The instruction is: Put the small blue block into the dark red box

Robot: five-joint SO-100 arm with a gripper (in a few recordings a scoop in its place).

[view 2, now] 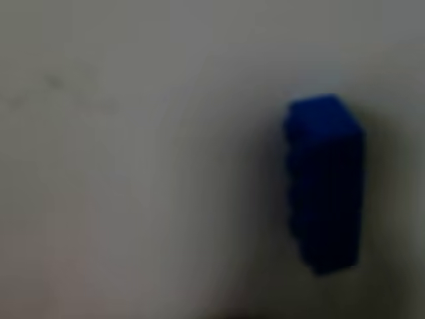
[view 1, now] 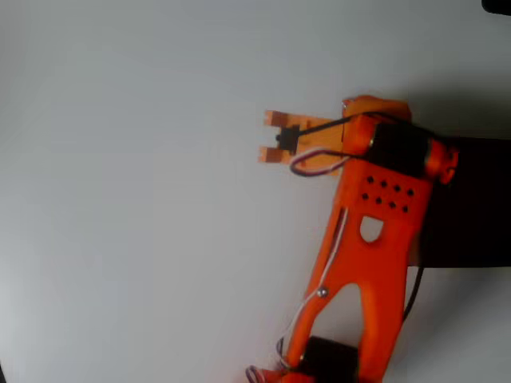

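Orange plastic makes up the arm (view 1: 369, 263), which in the overhead view rises from the bottom edge of the picture, near the middle, and leans up and to the right over a pale grey-white table (view 1: 128, 199). At its upper end the camera mount juts out to the left, roughly level across the picture. Its two prongs (view 1: 275, 119) lie one above the other, with the small black camera between them; the gripper's fingers, part open, are hidden beneath the wrist. A white cable and a black one run along the arm. At the right edge, partly behind the wrist, a large dark shape (view 1: 471, 199) reaches to the picture's border; it is too dim to make out any walls or rim.

In the wrist view, which is badly blurred, the small blue block (view 2: 325, 183) lies on the pale table right of centre, its long side running up and down the picture and its bumpy edge facing left. It stands alone on the surface, touching nothing.
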